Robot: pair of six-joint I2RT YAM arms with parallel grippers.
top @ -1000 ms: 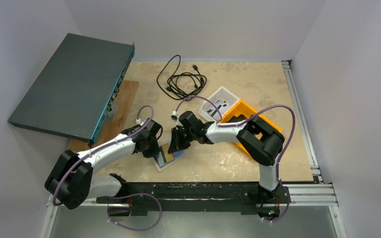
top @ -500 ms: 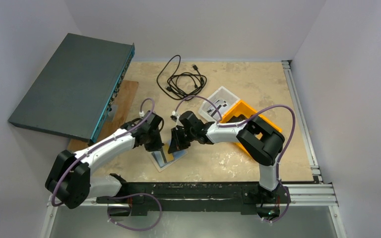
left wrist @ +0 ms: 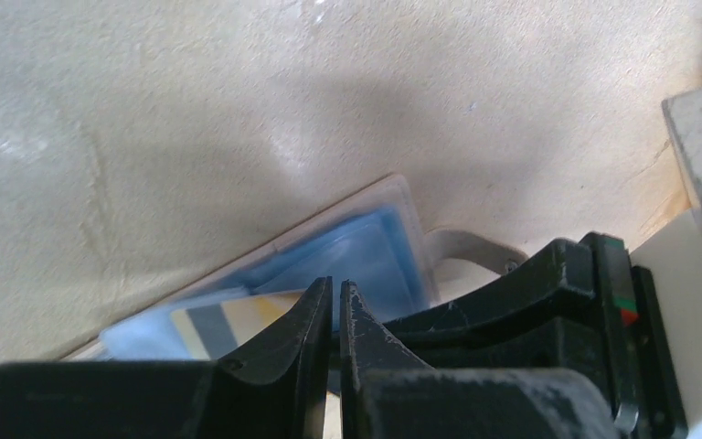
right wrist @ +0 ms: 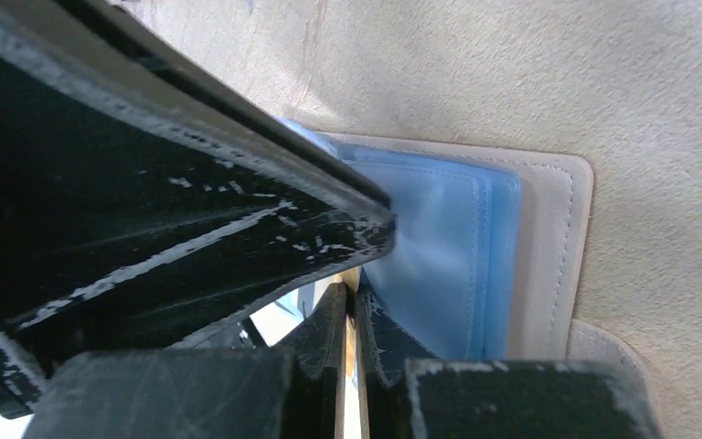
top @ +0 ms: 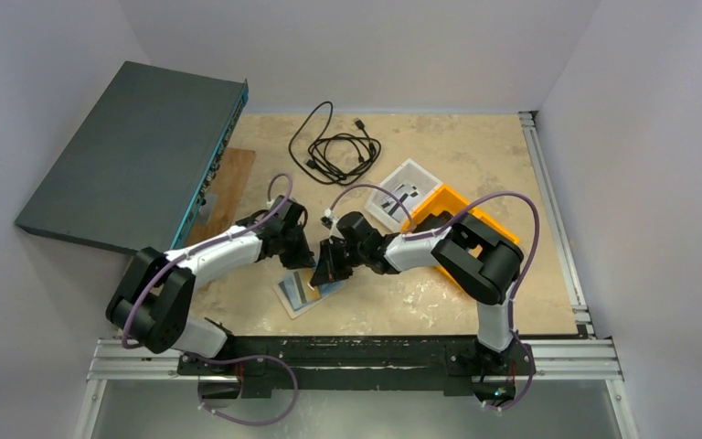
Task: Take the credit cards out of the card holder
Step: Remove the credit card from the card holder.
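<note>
The cream-beige card holder (top: 303, 293) lies open on the table, blue-grey inside up. It also shows in the left wrist view (left wrist: 366, 251) and the right wrist view (right wrist: 548, 247), with its closure tab (left wrist: 466, 247). A yellow and grey card (left wrist: 238, 315) sticks out of a pocket. My left gripper (top: 306, 256) is shut, its tips (left wrist: 336, 285) low over the holder's inside, with nothing seen between them. My right gripper (top: 323, 272) is at the holder's right edge. Its jaws (right wrist: 352, 297) are shut on the thin tan edge of a card.
An orange bin (top: 475, 229) and a white tray (top: 402, 192) stand behind the right arm. A coiled black cable (top: 334, 146) lies at the back. A large dark grey flat device (top: 128, 160) leans at the far left above a wooden board (top: 224, 197).
My left gripper has moved right and away from me, up beside the right gripper. The holder lies flatter and slightly nearer. The right gripper has shifted only a little.
</note>
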